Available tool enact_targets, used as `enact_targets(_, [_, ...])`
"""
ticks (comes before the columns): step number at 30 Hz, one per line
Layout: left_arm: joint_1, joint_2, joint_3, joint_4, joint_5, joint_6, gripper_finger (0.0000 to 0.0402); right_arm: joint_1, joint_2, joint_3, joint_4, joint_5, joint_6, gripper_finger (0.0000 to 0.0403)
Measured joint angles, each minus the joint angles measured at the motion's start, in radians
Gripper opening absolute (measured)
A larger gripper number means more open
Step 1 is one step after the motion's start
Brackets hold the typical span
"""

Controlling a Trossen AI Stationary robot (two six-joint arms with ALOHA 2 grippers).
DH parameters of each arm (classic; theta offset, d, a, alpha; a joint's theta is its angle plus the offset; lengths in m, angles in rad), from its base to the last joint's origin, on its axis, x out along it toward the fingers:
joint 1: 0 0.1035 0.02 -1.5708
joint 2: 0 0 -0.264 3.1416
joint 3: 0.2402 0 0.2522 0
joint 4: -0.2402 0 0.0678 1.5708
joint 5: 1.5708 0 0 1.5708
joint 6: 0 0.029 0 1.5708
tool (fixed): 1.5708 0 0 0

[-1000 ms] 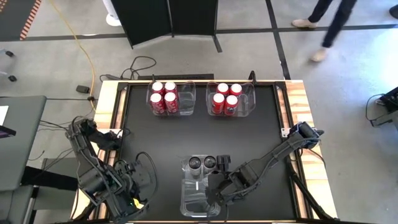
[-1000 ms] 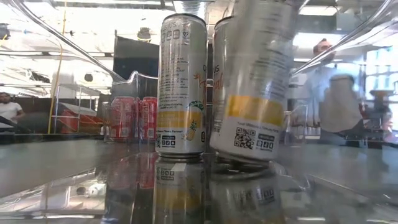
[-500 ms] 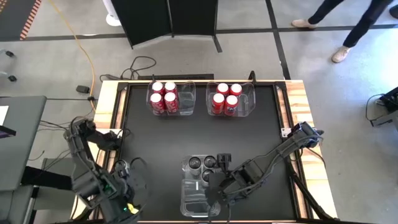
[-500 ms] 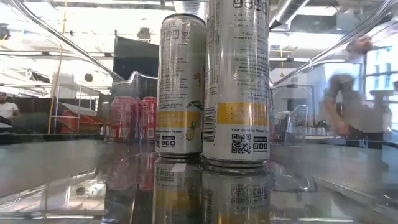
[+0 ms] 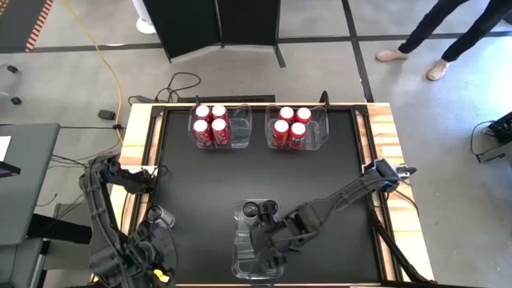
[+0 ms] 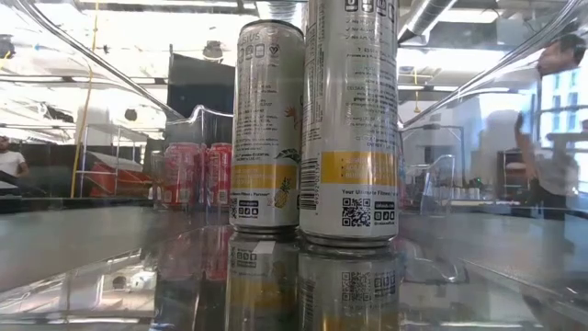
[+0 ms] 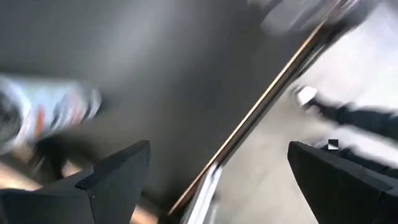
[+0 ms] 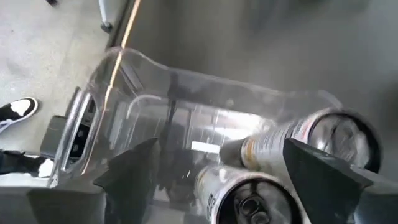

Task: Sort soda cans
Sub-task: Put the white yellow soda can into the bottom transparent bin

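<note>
Three grey soda cans (image 5: 259, 210) stand upright in the clear near bin, two side by side at the far end and one nearward of the right one; the low view shows two of them close up (image 6: 349, 124). My right gripper (image 8: 230, 180) hovers open above that bin, just nearward of the cans (image 8: 323, 134), touching nothing. Red soda cans fill two far bins (image 5: 212, 126) (image 5: 292, 128). One more light can (image 5: 158, 215) stands loose on the black mat at the near left. My left gripper (image 7: 227, 180) is open near the table's near left corner, with a blurred can (image 7: 46, 115) off to one side.
The black mat (image 5: 256, 172) lies bare between the far bins and the near bin. Wooden table edges (image 5: 384, 128) frame it. A person's legs (image 5: 448, 32) cross the floor beyond the far right corner. Cables lie on the floor at the far left.
The third grey can, tilted above the bin floor a second ago, now stands upright beside the other two. My right gripper has drawn back from it toward the near edge and risen. My left gripper has swung toward the near left corner and turned, uncovering the loose can.
</note>
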Motion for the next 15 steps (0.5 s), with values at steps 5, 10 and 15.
enact_targets(5, [-0.028, 0.001, -0.061, -0.001, 0.154, -0.044, 0.0375, -0.025, 0.034, -0.001, -0.038, 0.001, 0.070, 0.0325])
enact_targets(10, [-0.042, 0.000, -0.071, 0.001, 0.172, -0.074, 0.0375, -0.039, 0.039, 0.000, -0.059, 0.007, 0.081, 0.0293])
enact_targets(15, [-0.042, 0.000, -0.071, 0.001, 0.171, -0.080, 0.0375, -0.033, 0.055, 0.003, -0.143, 0.010, 0.059, 0.0286])
